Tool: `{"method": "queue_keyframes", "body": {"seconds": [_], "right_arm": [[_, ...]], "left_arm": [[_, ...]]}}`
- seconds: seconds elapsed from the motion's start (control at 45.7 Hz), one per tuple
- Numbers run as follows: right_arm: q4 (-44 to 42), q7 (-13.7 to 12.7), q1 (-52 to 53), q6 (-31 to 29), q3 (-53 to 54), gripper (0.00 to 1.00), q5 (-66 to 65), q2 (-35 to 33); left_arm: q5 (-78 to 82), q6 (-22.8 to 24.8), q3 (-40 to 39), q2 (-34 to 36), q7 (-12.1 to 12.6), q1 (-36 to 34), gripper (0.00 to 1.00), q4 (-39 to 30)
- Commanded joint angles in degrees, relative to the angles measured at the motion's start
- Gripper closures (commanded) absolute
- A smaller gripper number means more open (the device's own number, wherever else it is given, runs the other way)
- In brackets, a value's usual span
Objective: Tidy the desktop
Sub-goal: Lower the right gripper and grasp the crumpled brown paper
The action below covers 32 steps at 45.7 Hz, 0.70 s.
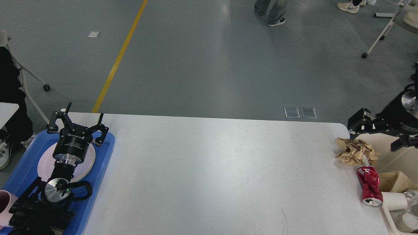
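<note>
The white desktop (212,169) fills the middle of the view. A crumpled brown paper wad (354,150) and a crushed red can (369,186) lie at its right edge, next to a cream bin (402,160). My right gripper (376,136) is open and empty. It is moving high above and behind the paper wad, over the bin's far corner. My left gripper (78,126) is open and empty above a white plate (44,166) in a blue tray (103,156) at the table's left end.
The bin holds brown paper, a white cup (393,200) and clear plastic. A pink cup (5,202) sits at the tray's near left. Beyond the table is grey floor with a yellow line, a wheeled chair at the left and a person's feet far off.
</note>
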<state>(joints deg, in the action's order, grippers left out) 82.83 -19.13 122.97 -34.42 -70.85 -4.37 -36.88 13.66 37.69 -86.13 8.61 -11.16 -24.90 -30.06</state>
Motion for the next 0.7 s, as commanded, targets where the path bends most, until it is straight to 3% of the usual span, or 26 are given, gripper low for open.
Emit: {"method": "queue_keyframes", "body": {"seconds": [0.0,0.263,0.482,0.679], "right_arm": [[-4.84,0.67,-4.91,4.26,-0.25,0.01,-0.02,0.31],[-18.74,0.67,-27.24,25.72,4.39,0.01,1.03,1.10],[-40.09,0.67,-48.50,25.90,20.56,0.01,1.03,6.29],[-65.66,0.85,-66.09,26.78,28.40,0.01,0.94,17.70]], "left_arm": [[0.05,0.01,-0.01,0.00,0.00,0.03,0.04,0.00],[-0.03,-0.08,-0.01,0.00,0.00,0.03,0.04,0.00],[-0.03,-0.08,-0.01,0.00,0.00,0.03,0.04,0.00],[-0.03,0.01,-0.01,0.00,0.00,0.03,0.04,0.00]]}}
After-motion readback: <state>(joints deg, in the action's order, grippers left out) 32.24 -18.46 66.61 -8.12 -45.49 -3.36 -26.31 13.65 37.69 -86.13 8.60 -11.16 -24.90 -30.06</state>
